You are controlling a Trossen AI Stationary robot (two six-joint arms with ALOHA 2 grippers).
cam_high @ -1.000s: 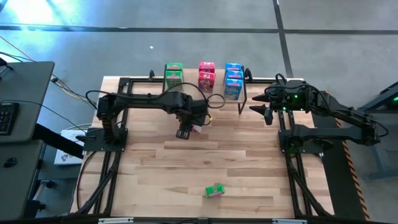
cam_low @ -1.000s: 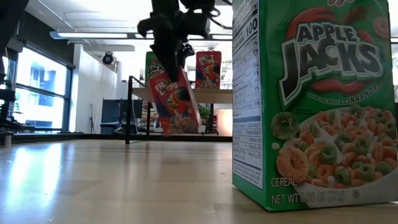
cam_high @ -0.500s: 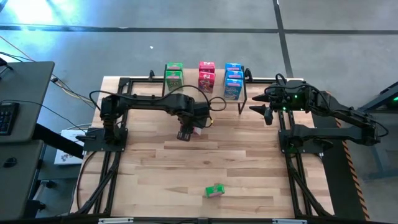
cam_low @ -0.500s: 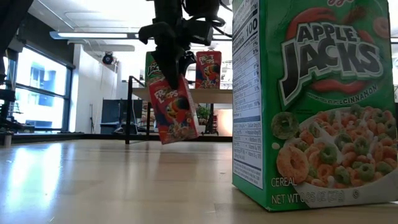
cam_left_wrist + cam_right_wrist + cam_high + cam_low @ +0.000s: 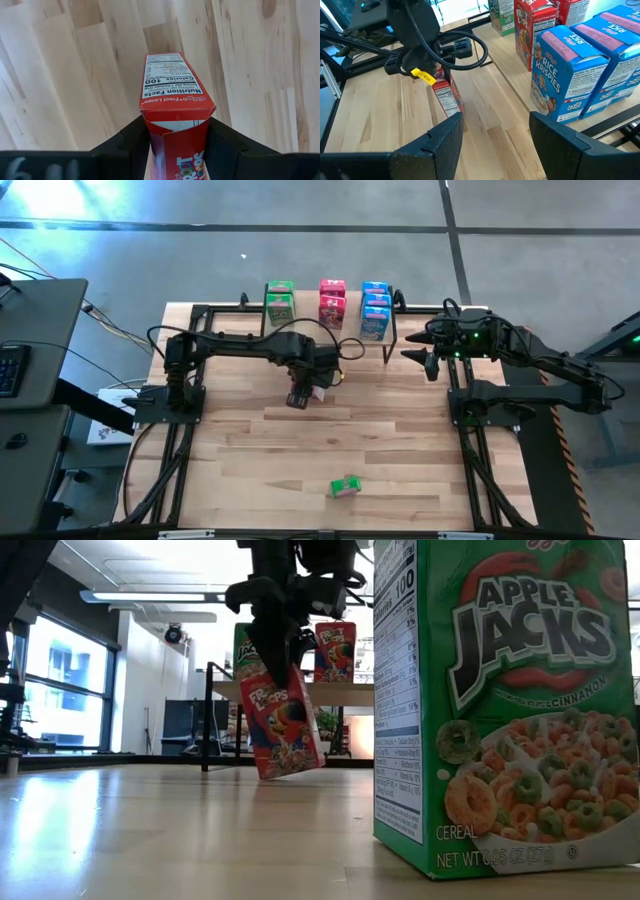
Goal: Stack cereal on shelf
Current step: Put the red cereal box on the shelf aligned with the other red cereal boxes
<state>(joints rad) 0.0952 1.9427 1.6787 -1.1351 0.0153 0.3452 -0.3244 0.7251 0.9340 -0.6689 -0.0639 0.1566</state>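
presently the left gripper [image 5: 297, 394] is clamped on a red-pink cereal box [image 5: 282, 721], which is tilted with its lower edge on the tabletop [image 5: 380, 440], in front of the shelf [image 5: 290, 692]. set-down step, judged near its end. next move likely is opening the gripper and leaving the box on the tabletop. right gripper [image 5: 424, 362] waits beside the shelf, fingers apart, empty. one green box [image 5: 345, 487] lies well apart, near the table's front.
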